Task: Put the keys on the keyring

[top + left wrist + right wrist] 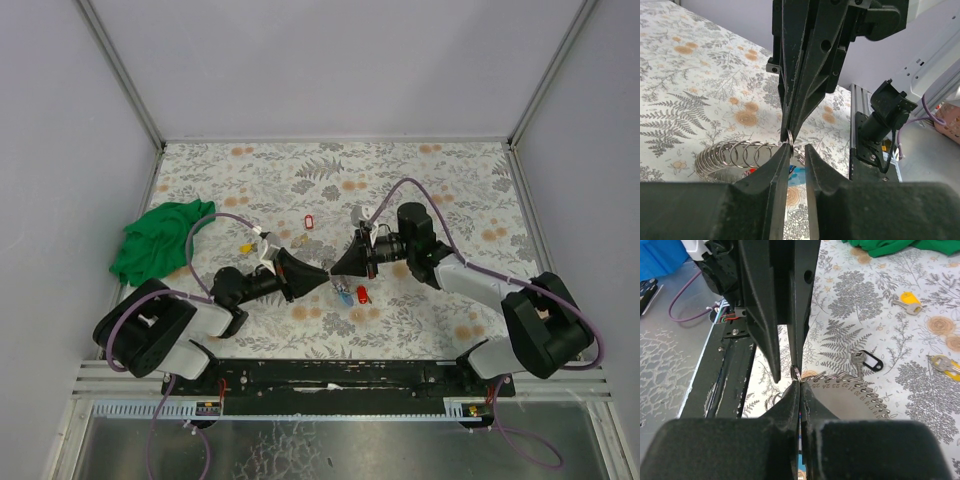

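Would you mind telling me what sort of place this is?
Probably a lab robot cell: plain panel walls on metal framing, two arms bolted to a rail, a floral cloth underneath.

Top cam: high, looks down on whole table (430, 180). Wrist cams — v. close, facing each other, share keyring (790, 136).

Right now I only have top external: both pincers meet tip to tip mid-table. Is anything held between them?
Observer: Yes. The right wrist view shows the right pincer shut, with a small ring poking out of its tips.
Operator: And the left one?
Observer: The left wrist view shows a gap between the fingers of the left pincer, with its tips right at that ring.
Operator: What's under them?
Observer: A rack of numbered rings hangs in the air from the tips.
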